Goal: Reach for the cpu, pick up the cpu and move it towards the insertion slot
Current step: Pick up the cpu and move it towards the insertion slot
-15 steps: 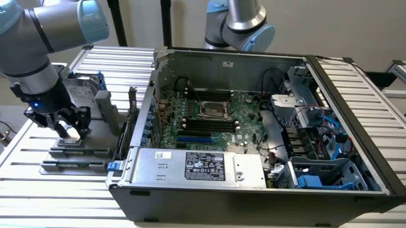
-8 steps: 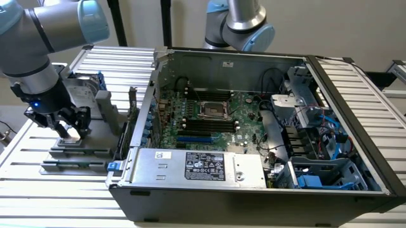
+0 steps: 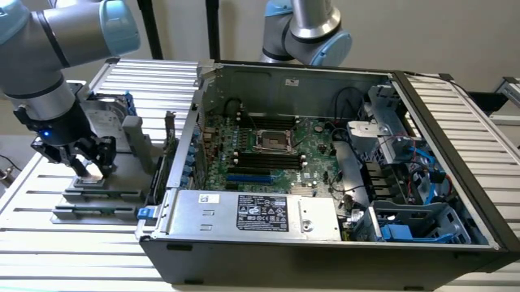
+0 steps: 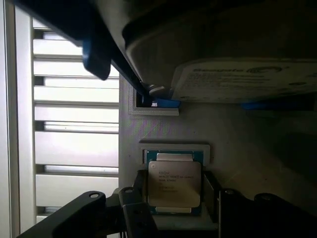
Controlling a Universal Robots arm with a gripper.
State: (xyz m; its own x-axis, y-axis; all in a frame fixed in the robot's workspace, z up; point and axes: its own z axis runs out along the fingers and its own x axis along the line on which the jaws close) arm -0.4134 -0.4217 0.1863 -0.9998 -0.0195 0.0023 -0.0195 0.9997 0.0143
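The cpu [image 4: 174, 184], seated in its grey holder [image 3: 97, 196] beside the computer case [image 3: 325, 258], is straddled by the narrowly parted gripper [image 3: 91, 165], which is best closed squarely on opposite edges before any lift.

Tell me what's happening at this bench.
The robot arm's pincer sits right down over the cpu. The chip rests in a grey holder on the slatted table, to the exterior view's left of the open computer case. It is not yet lifted out. The insertion slot on the motherboard inside the case shows a dark centre with no chip in it, well apart from the pincer.
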